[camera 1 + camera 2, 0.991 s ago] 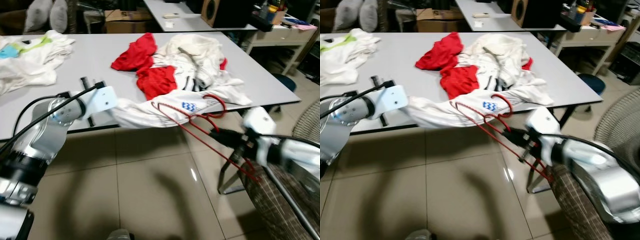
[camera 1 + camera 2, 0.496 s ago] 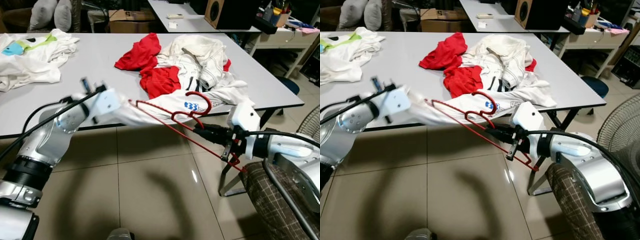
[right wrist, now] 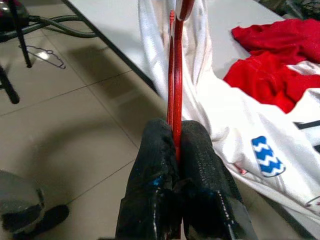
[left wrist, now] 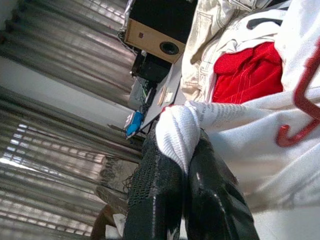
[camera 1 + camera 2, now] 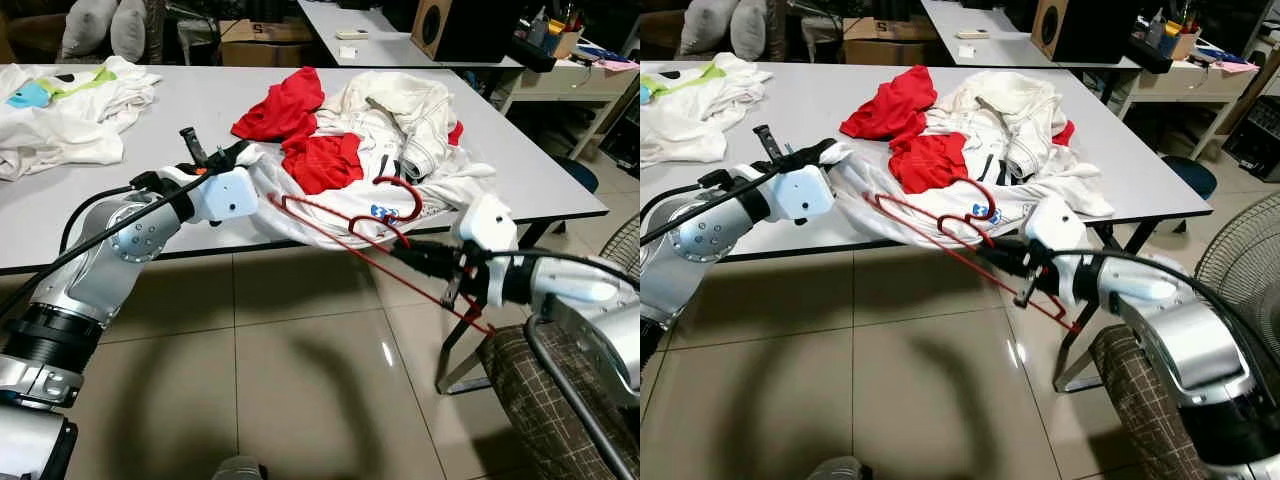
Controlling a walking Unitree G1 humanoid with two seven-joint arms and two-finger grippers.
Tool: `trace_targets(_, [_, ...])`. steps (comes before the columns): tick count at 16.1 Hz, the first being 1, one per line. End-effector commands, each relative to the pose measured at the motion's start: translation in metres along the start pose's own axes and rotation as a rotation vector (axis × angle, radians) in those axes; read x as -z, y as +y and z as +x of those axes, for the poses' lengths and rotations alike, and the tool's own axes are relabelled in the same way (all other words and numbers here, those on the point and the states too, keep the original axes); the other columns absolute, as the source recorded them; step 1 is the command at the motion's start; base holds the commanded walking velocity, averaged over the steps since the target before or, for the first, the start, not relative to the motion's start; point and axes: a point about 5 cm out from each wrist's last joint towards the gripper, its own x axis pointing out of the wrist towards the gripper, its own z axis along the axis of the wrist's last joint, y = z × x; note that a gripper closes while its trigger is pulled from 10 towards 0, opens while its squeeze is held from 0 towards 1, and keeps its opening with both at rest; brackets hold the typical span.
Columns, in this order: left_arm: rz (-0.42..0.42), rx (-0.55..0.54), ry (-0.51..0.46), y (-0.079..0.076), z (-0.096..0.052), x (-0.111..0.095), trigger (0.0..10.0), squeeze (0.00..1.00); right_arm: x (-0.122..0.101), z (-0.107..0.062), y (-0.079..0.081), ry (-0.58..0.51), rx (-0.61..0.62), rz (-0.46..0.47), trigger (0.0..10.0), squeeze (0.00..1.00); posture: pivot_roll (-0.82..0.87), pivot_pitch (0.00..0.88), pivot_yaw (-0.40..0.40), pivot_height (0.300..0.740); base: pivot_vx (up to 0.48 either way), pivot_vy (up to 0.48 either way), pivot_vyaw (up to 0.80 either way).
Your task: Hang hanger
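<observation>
Two silver metal arms are showing in the head views, built of rounded, jointed segments. The left arm point(image 5: 100, 265), at the left of the frame, is carrying a black cable looping along its upper side and ending in a white boxy wrist block. The right arm point(image 5: 1160, 320), at the lower right, is wearing a similar white block and cable. Each gripper's fingers point(image 3: 200, 165) are looking black and finely textured.
</observation>
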Motion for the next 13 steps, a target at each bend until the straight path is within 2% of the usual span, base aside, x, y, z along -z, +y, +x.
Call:
trace_targets(1, [0.009,-0.029,-0.023,0.007,0.003,-0.005,0.0,0.00,-0.008,-0.003,-0.004,-0.026,0.021,-0.019,10.0,0.00,0.07,0.000,-0.090,0.740,0.000,0.000,0.00])
trace_targets(3, [0.007,-0.032,-0.014,0.008,0.004,-0.001,0.0,0.00,-0.014,-0.006,-0.001,-0.055,-0.001,-0.022,10.0,0.00,0.07,0.000,-0.090,0.740,0.000,0.000,0.00])
trace_targets(7, [-0.003,-0.018,0.021,0.007,0.004,0.008,0.0,0.00,-0.024,-0.023,-0.004,-0.060,-0.013,-0.047,10.0,0.00,0.06,0.000,-0.086,0.740,0.000,0.000,0.00])
trace_targets(10, [-0.030,-0.002,0.030,0.005,0.006,0.011,0.0,0.00,-0.015,-0.032,-0.004,0.009,-0.016,-0.036,10.0,0.00,0.06,0.000,-0.080,0.740,0.000,0.000,0.00])
trace_targets(13, [-0.044,-0.006,-0.003,0.006,0.008,0.007,0.0,0.00,-0.011,-0.033,-0.009,0.026,0.026,-0.020,10.0,0.00,0.06,0.000,-0.081,0.740,0.000,0.000,0.00])
